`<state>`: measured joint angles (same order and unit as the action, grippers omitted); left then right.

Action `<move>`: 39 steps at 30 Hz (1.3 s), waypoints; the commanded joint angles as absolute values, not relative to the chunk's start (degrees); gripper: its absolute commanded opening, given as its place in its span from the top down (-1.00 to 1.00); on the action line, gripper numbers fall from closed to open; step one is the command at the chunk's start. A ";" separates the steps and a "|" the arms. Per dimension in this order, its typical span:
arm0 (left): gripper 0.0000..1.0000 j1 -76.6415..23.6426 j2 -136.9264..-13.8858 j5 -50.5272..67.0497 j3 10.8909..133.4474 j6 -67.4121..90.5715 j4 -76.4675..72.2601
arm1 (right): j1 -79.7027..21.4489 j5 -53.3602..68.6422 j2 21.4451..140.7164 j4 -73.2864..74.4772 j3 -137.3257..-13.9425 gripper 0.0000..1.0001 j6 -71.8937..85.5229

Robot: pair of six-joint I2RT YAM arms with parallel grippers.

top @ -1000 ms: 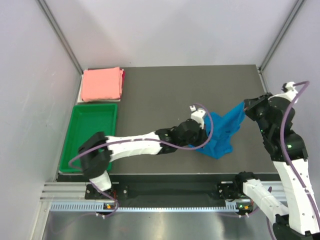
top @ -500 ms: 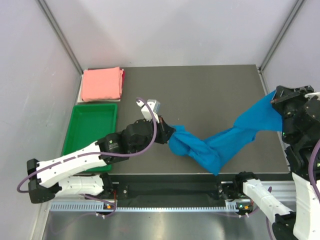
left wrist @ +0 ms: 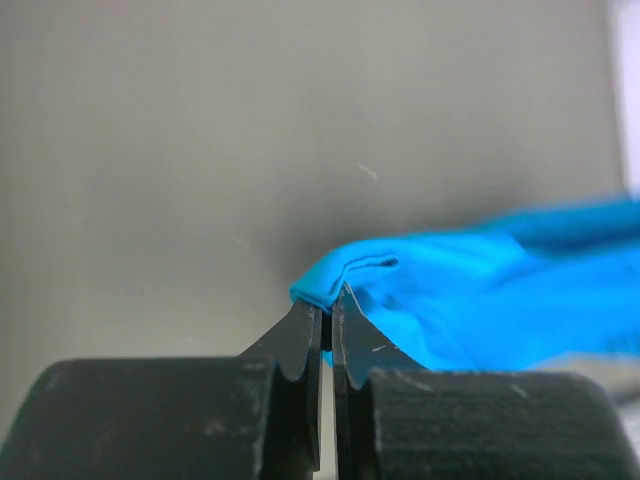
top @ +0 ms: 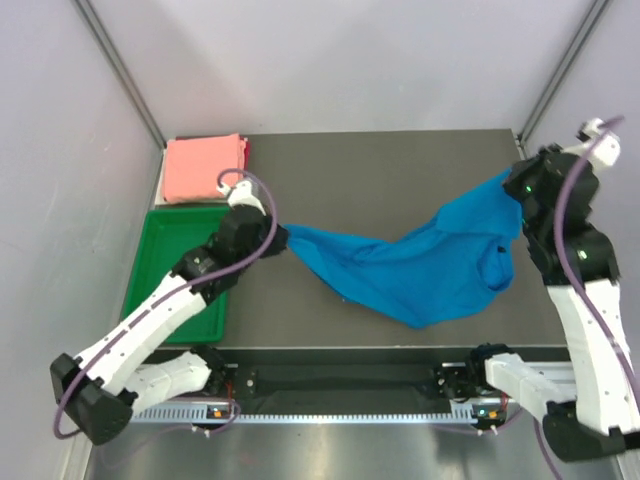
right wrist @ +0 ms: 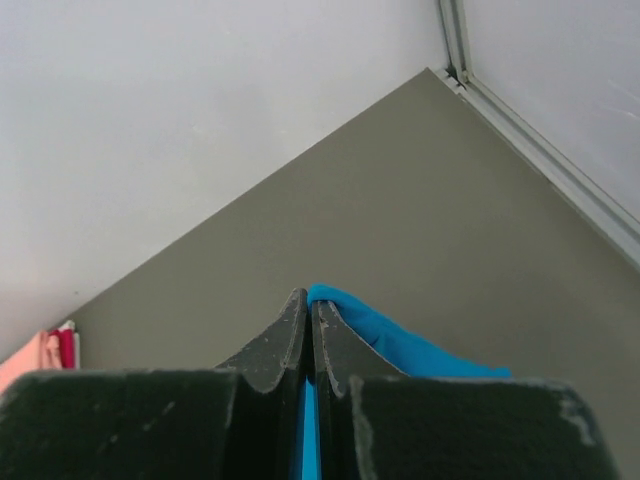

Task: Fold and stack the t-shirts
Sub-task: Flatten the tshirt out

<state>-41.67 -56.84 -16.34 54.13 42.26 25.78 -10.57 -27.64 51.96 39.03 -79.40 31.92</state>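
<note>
Looking down from the top camera, I see the blue t-shirt [top: 420, 275] drawn out between my two arms across the middle of the table [top: 380, 165]; the left gripper [top: 281, 243] has its left end, just beside the far right corner of the green tray [top: 170, 290]; the right gripper [top: 510, 187] has its right end, near the right edge of the table, further from me than the left end. The cloth runs as a narrow band from the left gripper, becomes wider toward the right, and its middle part sags toward the near side; I cannot tell if this part rests on the table or hangs just above it.

In the left wrist camera both fingers are pressed together, with a small fold of the blue cloth pinched at their tips and the rest of the shirt going off to the right; in the right wrist camera the fingers are also closed, and blue cloth shows at the tips and in the thin gap between them.

The pink t-shirt [top: 203, 168] lies folded in the far left corner of the table, just beyond the far side of the tray; it is well apart from the blue one; the left arm reaches over the tray.
</note>
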 commanded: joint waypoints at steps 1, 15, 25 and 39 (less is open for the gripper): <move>1.00 -30.69 -59.67 -5.90 56.14 38.59 20.75 | -9.67 -26.46 59.40 27.96 -80.68 1.00 27.69; 1.00 -14.77 -71.64 6.59 77.70 41.39 6.23 | 6.32 -0.63 76.82 26.88 -108.63 1.00 27.16; 1.00 -15.38 -49.59 11.24 42.68 43.24 16.16 | 9.58 7.56 63.73 38.49 -80.83 1.00 29.00; -0.08 -15.64 -47.09 11.25 38.20 42.37 23.65 | 11.78 7.21 70.67 36.57 -57.59 1.00 29.18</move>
